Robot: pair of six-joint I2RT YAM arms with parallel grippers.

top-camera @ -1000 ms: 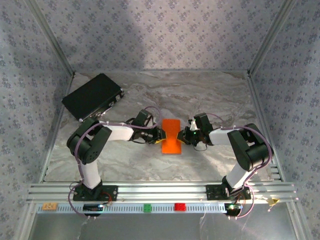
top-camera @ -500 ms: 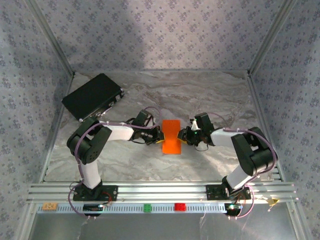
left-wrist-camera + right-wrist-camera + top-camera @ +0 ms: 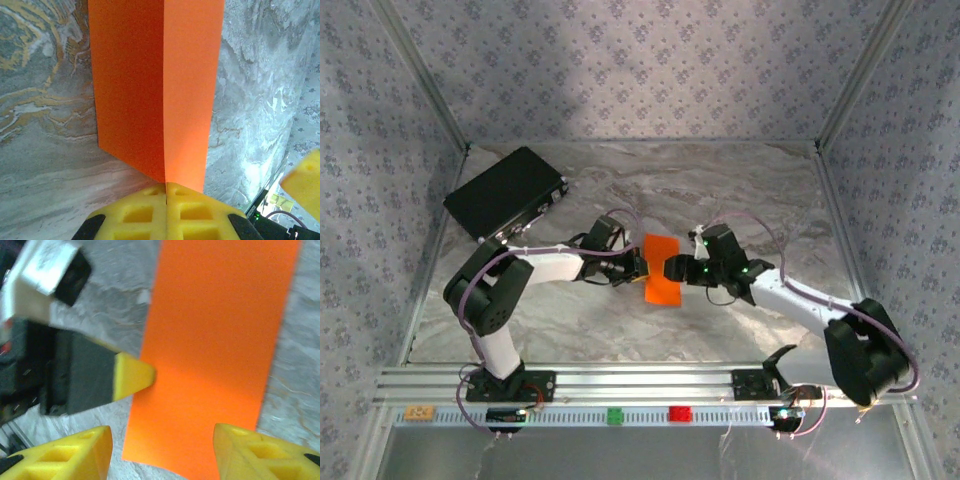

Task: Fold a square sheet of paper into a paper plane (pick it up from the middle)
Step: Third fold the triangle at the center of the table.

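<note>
The right arm (image 3: 800, 300) now stretches low across the table (image 3: 740, 190), its elbow swung out to the near right. The right hand (image 3: 682, 271) has released, its yellow foam pads apart beside the right edge of the orange paper (image 3: 662, 272), which lies mid-table, turned slightly. The table is grey, marbled and wrinkled, and a black rectangular case (image 3: 506, 196) lies far left. The paper is thin, matte and folded narrow, and the left hand (image 3: 638, 268) is clenched on its sharp centre crease.
</note>
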